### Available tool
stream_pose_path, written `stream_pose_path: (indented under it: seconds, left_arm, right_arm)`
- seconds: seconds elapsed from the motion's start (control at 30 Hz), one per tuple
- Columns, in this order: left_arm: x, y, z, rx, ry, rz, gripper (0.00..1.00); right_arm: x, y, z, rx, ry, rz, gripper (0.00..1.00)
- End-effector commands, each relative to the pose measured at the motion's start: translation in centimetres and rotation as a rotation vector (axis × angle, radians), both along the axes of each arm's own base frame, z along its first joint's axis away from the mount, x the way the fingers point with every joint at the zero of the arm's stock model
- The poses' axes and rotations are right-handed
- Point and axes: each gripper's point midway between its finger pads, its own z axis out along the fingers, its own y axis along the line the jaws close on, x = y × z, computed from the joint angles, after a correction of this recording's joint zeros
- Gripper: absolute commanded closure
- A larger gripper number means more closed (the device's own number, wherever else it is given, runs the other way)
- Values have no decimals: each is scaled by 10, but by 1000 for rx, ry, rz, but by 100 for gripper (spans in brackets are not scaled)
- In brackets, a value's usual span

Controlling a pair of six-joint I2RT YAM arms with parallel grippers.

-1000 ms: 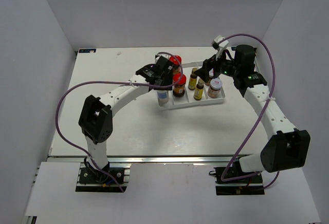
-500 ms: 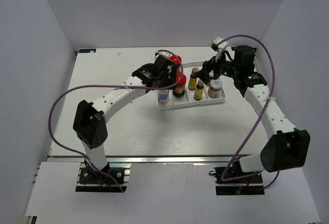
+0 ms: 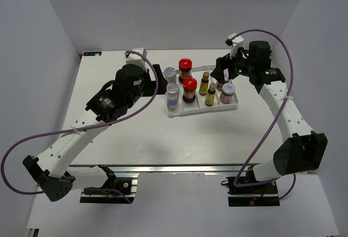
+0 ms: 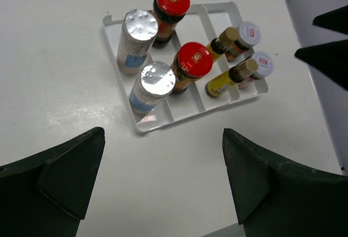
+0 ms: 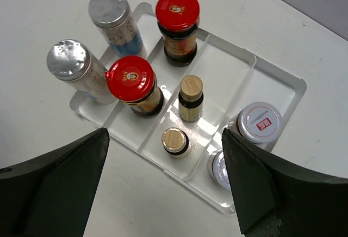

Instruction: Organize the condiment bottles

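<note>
Eight condiment bottles stand upright in a white divided tray (image 3: 187, 111). From left to right there are two silver-capped shakers (image 3: 172, 91), two red-lidded jars (image 3: 189, 85), two slim yellow bottles (image 3: 211, 93) and two white-lidded jars (image 3: 227, 90). My left gripper (image 3: 156, 70) is open and empty, left of the tray and apart from it. My right gripper (image 3: 222, 73) is open and empty above the tray's right end, partly hiding the far white-lidded jar. The right wrist view shows the shakers (image 5: 70, 63), red jars (image 5: 130, 78), yellow bottles (image 5: 191, 93) and white-lidded jars (image 5: 260, 122).
The tray (image 4: 147, 127) sits at the table's far middle. The left wrist view shows all the bottles ahead and the right gripper's dark fingers (image 4: 326, 52) at the top right. White walls close the table's sides and back. A small dark tag (image 3: 91, 54) lies at the far left corner.
My left arm has drawn back from the shakers to the left and risen, its gripper open and empty. My right gripper has shifted slightly back over the tray's right end.
</note>
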Motion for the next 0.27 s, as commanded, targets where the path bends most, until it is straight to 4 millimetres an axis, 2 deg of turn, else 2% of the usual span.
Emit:
stream_pose_path:
  seconds: [0.0, 0.23]
  left_arm:
    - [-4, 2, -17, 10, 27, 5, 2]
    - [-8, 7, -19, 12, 27, 6, 2]
  right_arm:
    - [7, -17, 11, -26, 24, -123, 11]
    - [5, -23, 24, -1, -43, -171, 10]
